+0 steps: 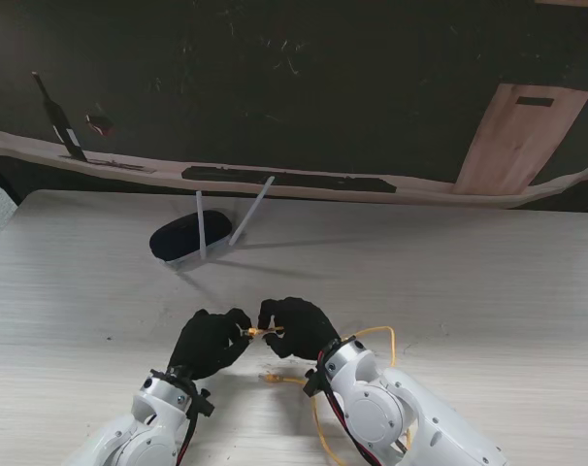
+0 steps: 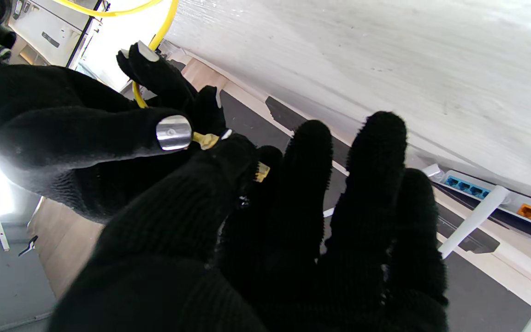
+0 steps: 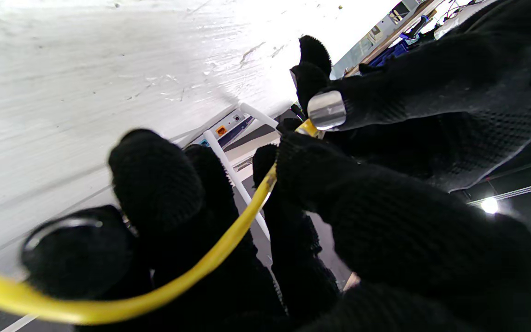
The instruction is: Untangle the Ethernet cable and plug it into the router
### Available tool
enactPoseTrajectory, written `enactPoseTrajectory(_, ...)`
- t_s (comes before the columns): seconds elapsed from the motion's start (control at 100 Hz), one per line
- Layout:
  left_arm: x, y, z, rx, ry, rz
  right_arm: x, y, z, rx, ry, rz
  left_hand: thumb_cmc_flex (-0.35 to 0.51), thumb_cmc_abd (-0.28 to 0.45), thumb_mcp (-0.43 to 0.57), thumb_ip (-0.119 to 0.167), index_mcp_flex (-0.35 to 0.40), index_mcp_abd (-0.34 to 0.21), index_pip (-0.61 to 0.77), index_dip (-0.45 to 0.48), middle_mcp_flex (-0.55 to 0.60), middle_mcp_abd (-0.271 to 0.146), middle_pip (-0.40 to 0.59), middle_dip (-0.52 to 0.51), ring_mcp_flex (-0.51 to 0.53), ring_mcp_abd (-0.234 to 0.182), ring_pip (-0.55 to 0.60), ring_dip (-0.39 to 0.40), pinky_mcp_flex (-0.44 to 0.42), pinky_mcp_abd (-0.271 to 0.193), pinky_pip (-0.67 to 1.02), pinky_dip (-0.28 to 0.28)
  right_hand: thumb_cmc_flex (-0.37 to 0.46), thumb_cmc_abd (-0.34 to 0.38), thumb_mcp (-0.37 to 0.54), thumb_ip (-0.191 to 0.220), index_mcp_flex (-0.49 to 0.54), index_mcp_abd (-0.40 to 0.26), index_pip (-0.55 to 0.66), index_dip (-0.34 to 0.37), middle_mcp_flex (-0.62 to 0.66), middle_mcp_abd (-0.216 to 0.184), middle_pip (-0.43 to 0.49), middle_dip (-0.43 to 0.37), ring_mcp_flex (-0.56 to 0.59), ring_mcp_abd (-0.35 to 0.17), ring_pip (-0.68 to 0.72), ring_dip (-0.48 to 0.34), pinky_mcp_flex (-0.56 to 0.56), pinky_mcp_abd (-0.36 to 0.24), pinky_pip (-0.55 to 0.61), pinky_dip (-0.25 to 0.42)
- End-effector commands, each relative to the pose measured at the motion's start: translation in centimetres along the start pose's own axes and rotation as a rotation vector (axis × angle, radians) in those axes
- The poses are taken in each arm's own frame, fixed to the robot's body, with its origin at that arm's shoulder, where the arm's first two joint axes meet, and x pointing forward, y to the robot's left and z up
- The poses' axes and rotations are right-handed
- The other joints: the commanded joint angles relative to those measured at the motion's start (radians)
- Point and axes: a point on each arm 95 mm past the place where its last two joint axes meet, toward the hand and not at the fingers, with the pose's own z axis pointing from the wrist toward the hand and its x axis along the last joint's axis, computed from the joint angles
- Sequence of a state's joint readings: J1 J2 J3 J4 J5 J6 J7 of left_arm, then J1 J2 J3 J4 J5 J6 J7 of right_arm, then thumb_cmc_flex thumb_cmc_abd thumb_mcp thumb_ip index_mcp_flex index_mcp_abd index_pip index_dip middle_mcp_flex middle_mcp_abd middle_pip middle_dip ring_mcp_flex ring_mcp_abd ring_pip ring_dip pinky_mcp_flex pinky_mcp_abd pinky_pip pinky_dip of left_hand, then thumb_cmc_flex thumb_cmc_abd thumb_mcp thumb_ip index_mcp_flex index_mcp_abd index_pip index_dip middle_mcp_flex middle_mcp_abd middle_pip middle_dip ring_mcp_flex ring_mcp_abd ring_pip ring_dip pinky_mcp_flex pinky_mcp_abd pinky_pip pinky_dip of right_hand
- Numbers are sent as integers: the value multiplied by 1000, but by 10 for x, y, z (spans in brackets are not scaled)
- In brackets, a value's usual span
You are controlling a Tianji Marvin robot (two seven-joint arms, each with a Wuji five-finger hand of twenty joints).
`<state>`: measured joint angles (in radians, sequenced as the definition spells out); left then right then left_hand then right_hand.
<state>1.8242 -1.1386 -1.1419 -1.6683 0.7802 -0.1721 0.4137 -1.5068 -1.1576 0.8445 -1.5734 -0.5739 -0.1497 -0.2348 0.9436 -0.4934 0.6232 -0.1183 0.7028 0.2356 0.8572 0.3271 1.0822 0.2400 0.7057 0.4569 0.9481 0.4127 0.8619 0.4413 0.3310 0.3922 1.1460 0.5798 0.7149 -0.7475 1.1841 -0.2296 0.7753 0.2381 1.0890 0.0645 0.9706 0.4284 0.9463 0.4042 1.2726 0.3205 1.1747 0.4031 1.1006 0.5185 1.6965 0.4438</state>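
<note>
Both hands' fingers (image 1: pixel 238 323) pinch the yellow cable (image 1: pixel 383 335) together, router (image 1: pixel 182 238) beyond, unobstructed.

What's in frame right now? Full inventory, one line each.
Ethernet cable: 1, yellow, loops on the table by the right arm; its plug end sits between both hands.
Router: 1, dark top, white port side with blue and orange ports, left of centre, farther from me than the hands.
Router antennas: 2, white, raised from the router.
Table: 1, pale wood grain.
Wooden board: 1, light brown, beyond the table's far edge, right.
Left robot hand: 1, black glove, fingers pinching the cable's plug end.
Right robot hand: 1, black glove, shut on the cable.
</note>
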Motion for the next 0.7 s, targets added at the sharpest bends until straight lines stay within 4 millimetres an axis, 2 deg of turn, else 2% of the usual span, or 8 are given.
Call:
enactPoseTrajectory(0.0, 2, 1, -1, -18, -5, -4, 3, -5, 0, 12, 8, 13, 37, 19, 39, 4, 46, -29, 93, 14, 17, -7, 17, 3, 6, 16, 18, -9, -10, -5, 45, 32, 31, 14, -8, -36, 36, -49, 57, 10, 54, 13, 48, -18, 20, 18, 26, -5, 26, -16, 82, 21)
enactPoseTrajectory(0.24, 2, 1, -1, -19, -6, -7, 3, -5, 0, 13, 9, 12, 37, 21, 37, 5, 47, -32, 93, 15, 16, -6, 17, 3, 4, 17, 18, -8, -13, -6, 44, 32, 42, 10, -8, -33, 74, -72, 71, 34, 99, 3, 54, -25, 20, 15, 62, 10, 32, -23, 101, 42)
enactPoseTrajectory(0.55, 3, 1, -1, -22, -10, -12, 3, -6, 1, -10, 10, 10, 32, 22, 32, 6, 42, -36, 88, 13, 11, -6, 16, 3, -4, 21, 15, -8, -21, -3, 40, 32, 50, -10, 18, -34, 136, -100, 67, 67, 169, -11, 72, -41, 21, 6, 156, 60, 52, -88, 181, 108)
enactPoseTrajectory(0.61, 3, 1, -1, -25, -12, -16, 3, -6, 1, -22, 5, 10, 27, 20, 32, 9, 38, -45, 76, 5, 2, -11, 12, 3, -17, 25, 13, -7, -35, 1, 31, 29, 49, -17, 27, -35, 146, -96, 59, 72, 183, -10, 80, -44, 20, 1, 184, 76, 58, -116, 211, 126)
enactPoseTrajectory(0.69, 4, 1, -1, -32, -15, -16, 3, -6, 1, -34, -7, 6, 22, 23, 30, 11, 27, -53, 60, 2, -13, -14, 14, 11, -36, 29, 17, -1, -51, 5, 23, 28, 49, -20, 33, -37, 147, -84, 55, 81, 201, -5, 113, -27, 23, -21, 255, 114, 73, -203, 286, 157)
